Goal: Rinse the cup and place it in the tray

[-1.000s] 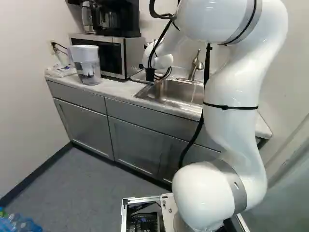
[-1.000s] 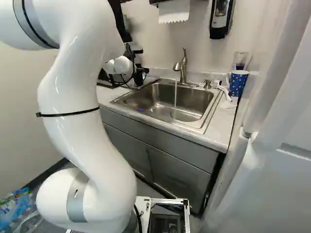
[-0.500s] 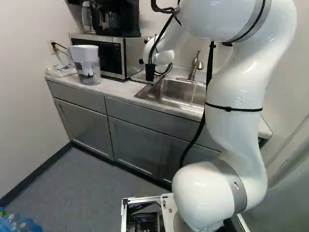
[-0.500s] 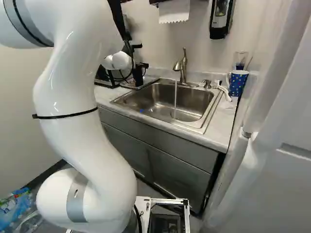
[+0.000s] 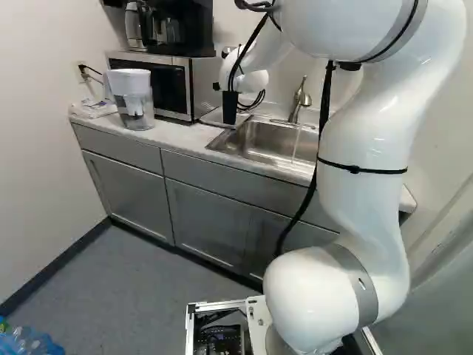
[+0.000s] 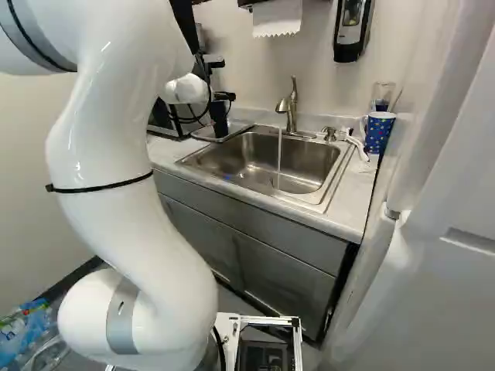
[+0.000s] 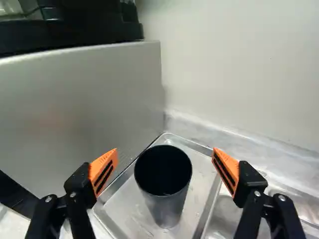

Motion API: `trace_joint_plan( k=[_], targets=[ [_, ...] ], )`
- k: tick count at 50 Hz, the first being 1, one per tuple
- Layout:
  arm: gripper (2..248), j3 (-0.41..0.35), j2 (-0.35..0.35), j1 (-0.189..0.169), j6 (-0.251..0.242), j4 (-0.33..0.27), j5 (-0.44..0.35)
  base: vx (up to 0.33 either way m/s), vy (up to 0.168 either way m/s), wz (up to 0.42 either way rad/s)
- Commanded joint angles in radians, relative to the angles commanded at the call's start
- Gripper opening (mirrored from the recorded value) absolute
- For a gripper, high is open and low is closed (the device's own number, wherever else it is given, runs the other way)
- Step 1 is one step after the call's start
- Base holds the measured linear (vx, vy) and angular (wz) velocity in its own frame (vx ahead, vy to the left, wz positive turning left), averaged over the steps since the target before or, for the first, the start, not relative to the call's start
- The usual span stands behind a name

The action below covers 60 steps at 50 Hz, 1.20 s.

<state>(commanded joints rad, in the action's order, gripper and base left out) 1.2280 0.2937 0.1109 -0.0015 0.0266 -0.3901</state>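
In the right base view my gripper (image 6: 224, 97) is just above the black cup (image 6: 219, 120), beside the sink. The cup (image 5: 230, 107) also shows in the left base view. In the wrist view my gripper (image 7: 165, 155) stands wide open, one orange pad on each side of the cup (image 7: 164, 199) with gaps between. The cup stands mouth up in the metal tray (image 7: 132, 214); its inside is dark. Water runs from the faucet (image 6: 290, 108) into the sink (image 6: 259, 164).
The microwave (image 5: 166, 85) stands close beside the tray, with the coffee maker (image 5: 174, 28) on top. A water pitcher (image 5: 134, 100) is on the counter at the left. A blue dotted mug (image 6: 379, 132) stands beyond the sink. The wall rises behind the tray.
My arm has drawn back a little and the gripper has risen, so more of the cup's upper part shows in the base views. The cup has stayed in the tray.
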Motion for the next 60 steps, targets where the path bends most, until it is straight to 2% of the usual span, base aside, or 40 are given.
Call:
trace_joint_plan(
  k=[35, 60],
  targets=[
    [247, 0.030, -0.033, -0.003, 0.000, 0.000, 0.000, 0.000, 0.000, 0.000],
    [247, 0.028, -0.034, -0.046, 0.000, 0.000, 0.000, 0.000, 0.000, 0.000]
  ],
)
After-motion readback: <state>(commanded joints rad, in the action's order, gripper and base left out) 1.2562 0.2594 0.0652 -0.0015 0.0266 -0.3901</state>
